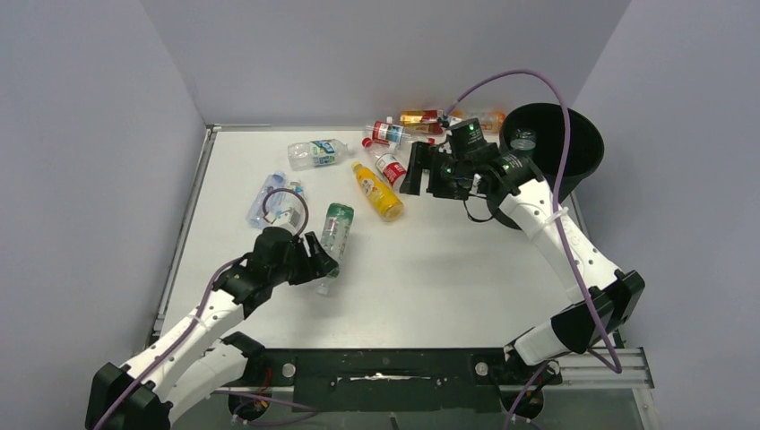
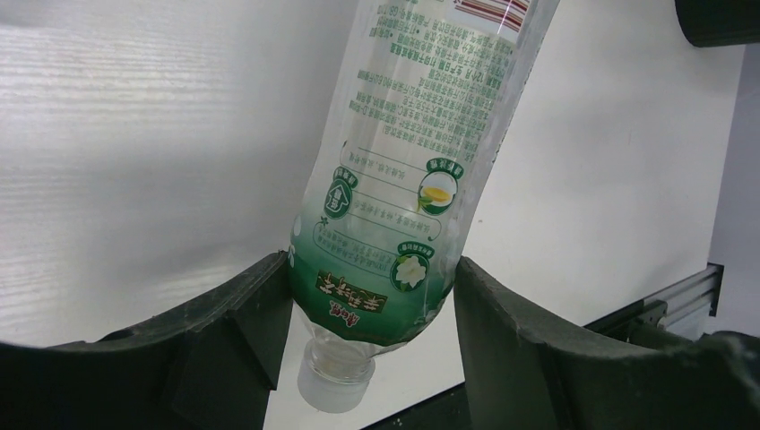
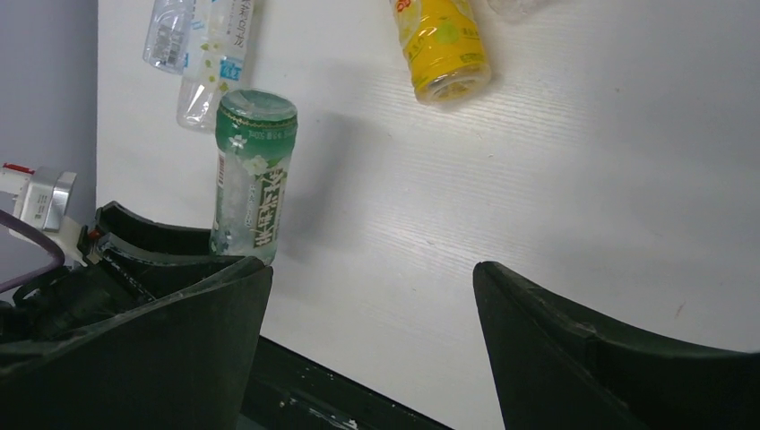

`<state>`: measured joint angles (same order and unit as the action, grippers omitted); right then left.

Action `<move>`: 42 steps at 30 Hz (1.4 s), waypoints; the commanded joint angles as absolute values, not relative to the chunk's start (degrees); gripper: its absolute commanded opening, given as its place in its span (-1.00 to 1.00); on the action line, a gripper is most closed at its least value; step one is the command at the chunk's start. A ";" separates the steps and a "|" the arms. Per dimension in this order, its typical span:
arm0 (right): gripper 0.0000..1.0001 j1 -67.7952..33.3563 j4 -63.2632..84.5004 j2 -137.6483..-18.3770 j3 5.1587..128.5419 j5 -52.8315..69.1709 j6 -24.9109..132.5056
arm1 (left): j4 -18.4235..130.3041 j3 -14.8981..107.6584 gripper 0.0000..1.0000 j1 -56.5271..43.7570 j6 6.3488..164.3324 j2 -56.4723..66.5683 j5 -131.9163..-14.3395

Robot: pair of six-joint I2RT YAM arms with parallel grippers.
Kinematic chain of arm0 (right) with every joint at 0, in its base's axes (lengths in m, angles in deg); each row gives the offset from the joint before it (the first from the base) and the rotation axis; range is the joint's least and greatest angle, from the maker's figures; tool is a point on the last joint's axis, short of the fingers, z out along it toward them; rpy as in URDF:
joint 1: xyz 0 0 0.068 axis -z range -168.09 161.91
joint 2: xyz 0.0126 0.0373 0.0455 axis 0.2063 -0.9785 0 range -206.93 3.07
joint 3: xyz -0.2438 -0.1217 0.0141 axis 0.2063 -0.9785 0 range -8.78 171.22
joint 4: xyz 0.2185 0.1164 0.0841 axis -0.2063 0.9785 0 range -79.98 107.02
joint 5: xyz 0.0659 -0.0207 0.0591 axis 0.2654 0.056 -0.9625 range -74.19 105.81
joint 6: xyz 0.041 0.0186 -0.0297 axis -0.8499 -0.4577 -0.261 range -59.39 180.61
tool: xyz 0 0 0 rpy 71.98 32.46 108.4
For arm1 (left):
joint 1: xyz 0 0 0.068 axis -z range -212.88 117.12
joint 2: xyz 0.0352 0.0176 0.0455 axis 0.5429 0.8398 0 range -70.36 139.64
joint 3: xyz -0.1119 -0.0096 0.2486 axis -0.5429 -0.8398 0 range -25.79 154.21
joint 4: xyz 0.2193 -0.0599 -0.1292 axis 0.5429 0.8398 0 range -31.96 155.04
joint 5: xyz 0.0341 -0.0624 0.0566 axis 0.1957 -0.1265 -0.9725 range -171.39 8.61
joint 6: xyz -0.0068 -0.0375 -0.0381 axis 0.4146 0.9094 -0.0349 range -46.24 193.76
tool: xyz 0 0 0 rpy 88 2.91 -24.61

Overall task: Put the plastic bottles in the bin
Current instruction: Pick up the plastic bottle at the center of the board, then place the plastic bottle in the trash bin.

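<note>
My left gripper (image 1: 319, 257) is shut on a clear bottle with a green label (image 1: 336, 229), near its neck. In the left wrist view the fingers (image 2: 260, 305) press both sides of this bottle (image 2: 403, 179), white cap toward the camera. In the right wrist view it (image 3: 251, 170) tilts up off the table. My right gripper (image 1: 421, 175) is open and empty, held above the table left of the black bin (image 1: 574, 161); its jaws (image 3: 372, 269) frame bare table. A yellow bottle (image 1: 376, 190) and red-labelled bottles (image 1: 387, 166) lie just beside it. One bottle (image 1: 522, 140) lies in the bin.
A blue-labelled clear bottle (image 1: 314, 152) and two clear ones (image 1: 273, 199) lie on the left half. Orange and red-labelled bottles (image 1: 421, 117) cluster by the back wall. Grey walls enclose the table (image 1: 448, 269) on three sides. A purple cable (image 1: 560, 134) arcs over the bin.
</note>
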<state>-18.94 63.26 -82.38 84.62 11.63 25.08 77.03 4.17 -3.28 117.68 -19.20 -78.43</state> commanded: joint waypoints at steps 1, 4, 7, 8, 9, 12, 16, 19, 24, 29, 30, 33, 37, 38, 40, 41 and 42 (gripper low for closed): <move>0.72 -18.88 58.24 -80.75 83.86 5.31 24.20 | 81.31 8.43 -0.17 -2.83 117.18 -23.54 -74.56; 0.72 -18.60 54.24 -79.21 80.52 2.01 22.68 | 83.16 9.45 -0.17 -2.83 117.49 -26.13 -72.74; 0.74 -18.44 48.93 -77.04 75.49 -1.22 20.25 | 83.92 9.63 -0.17 -2.85 118.15 -28.72 -70.70; 0.75 -18.35 47.02 -76.40 73.79 -2.33 19.55 | 83.70 9.52 -0.17 -2.83 118.38 -29.38 -69.62; 0.75 -18.22 45.24 -75.84 71.83 -3.41 18.90 | 83.49 9.52 -0.17 -2.85 118.73 -30.06 -68.69; 0.77 -18.20 37.71 -73.75 66.01 -6.67 17.17 | 83.36 9.69 -0.17 -2.80 119.98 -31.33 -66.84; 0.80 -18.34 33.72 -72.19 61.81 -7.90 18.31 | 82.21 9.94 -0.17 -2.74 122.12 -31.08 -64.39; 0.86 -18.33 31.59 -70.99 59.87 -8.11 19.48 | 81.14 10.32 -0.17 -2.75 123.62 -29.82 -62.35; 0.96 -18.83 26.69 -70.15 56.00 -10.57 18.39 | 80.93 11.65 -0.16 -2.75 126.29 -28.33 -60.39; 0.96 -19.35 21.00 -70.66 51.96 -13.24 16.22 | 76.61 10.56 -0.16 -2.74 129.86 -27.94 -57.14; 0.96 -19.40 20.00 -70.93 51.54 -13.72 15.84 | 75.78 10.16 -0.16 -2.76 130.37 -27.72 -56.71; 0.96 -19.34 18.00 -72.67 51.58 -14.98 15.55 | 73.14 9.01 -0.16 -2.65 132.18 -27.47 -55.95; 0.96 -19.38 12.92 -75.48 51.39 -17.52 13.58 | 69.20 7.25 -0.16 -2.65 134.70 -27.43 -55.01; 0.96 -19.38 10.86 -76.37 51.15 -18.35 12.23 | 68.68 6.87 -0.16 -2.66 134.89 -27.32 -54.80; 0.96 -19.39 7.01 -77.88 50.61 -19.76 10.11 | 67.98 6.29 -0.16 -2.59 135.15 -26.93 -54.76; 0.96 -19.43 5.36 -78.75 50.55 -20.43 9.13 | 67.61 6.10 -0.16 -2.57 135.19 -26.75 -54.76; 0.96 -19.46 3.86 -79.45 50.42 -21.01 8.31 | 67.13 5.99 -0.16 -2.56 135.32 -26.58 -53.66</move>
<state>-18.94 15.04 -77.40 50.81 -16.64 12.82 73.86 6.15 -2.91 133.66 -26.96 -56.53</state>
